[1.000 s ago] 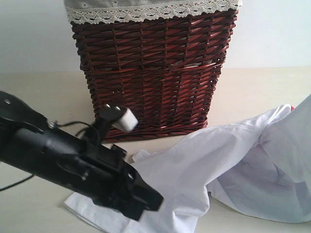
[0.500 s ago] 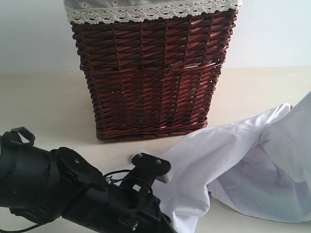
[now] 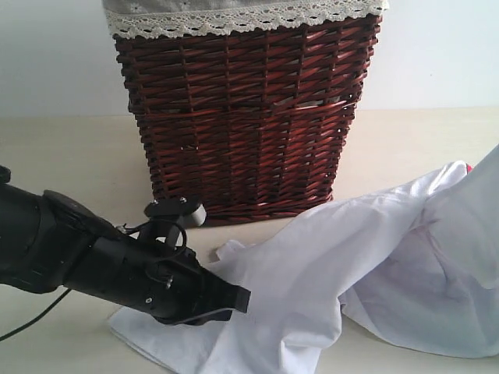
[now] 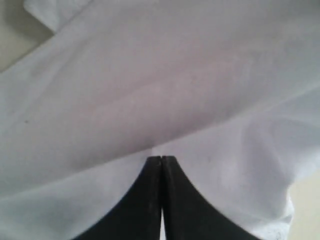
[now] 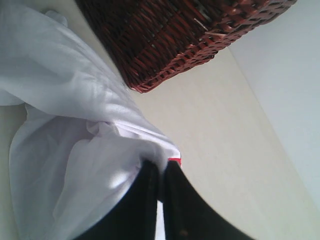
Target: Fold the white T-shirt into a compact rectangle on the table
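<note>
The white T-shirt [image 3: 312, 265] lies crumpled on the pale table [image 3: 62, 156] in front of the basket, and its right part rises off the right edge of the exterior view. My left gripper [image 3: 240, 300] is low over the shirt's left part. Its jaws are shut, with the tips [image 4: 161, 160] against the white cloth [image 4: 150, 75] where a crease begins. My right gripper [image 5: 162, 167] is out of the exterior view. It is shut on a bunched edge of the shirt [image 5: 65, 100], and a sliver of the red band [image 5: 175, 161] shows at its tip.
A tall dark red wicker basket [image 3: 242, 117] with a grey lace-trimmed liner [image 3: 234, 19] stands at the back centre, just behind the shirt. In the right wrist view the basket [image 5: 165, 35] is close to the lifted cloth. The left arm's black body [image 3: 86, 257] stretches across the front left.
The left arm moved down and a little left, its tip now on the shirt's left part. The shirt's shape has barely changed. The right side stays lifted.
</note>
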### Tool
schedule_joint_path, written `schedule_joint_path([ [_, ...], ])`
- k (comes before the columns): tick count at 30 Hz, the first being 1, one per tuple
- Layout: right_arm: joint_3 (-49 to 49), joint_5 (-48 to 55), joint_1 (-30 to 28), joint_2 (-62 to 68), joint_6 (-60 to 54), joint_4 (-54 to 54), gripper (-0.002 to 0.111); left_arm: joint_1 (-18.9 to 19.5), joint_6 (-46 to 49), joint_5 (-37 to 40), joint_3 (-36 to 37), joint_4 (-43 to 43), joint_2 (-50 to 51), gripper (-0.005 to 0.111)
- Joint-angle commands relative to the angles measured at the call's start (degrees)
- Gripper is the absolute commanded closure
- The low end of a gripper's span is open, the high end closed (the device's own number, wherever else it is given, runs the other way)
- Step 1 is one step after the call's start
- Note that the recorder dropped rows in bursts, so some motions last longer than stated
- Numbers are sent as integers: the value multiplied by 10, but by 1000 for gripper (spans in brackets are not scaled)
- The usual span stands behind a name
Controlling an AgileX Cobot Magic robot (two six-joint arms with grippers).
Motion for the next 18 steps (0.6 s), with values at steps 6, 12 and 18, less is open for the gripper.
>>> schedule_joint_path([
  [6,-6,3,-2,-9,1,11,108,6,-27,40,0,37,50,107],
  [12,-6,3,-2,-10,4,11,108,35,-99,35,0,127,50,107],
  [18,-6,3,-2,-12,4,11,108,119,-161,35,0,219,50,107],
])
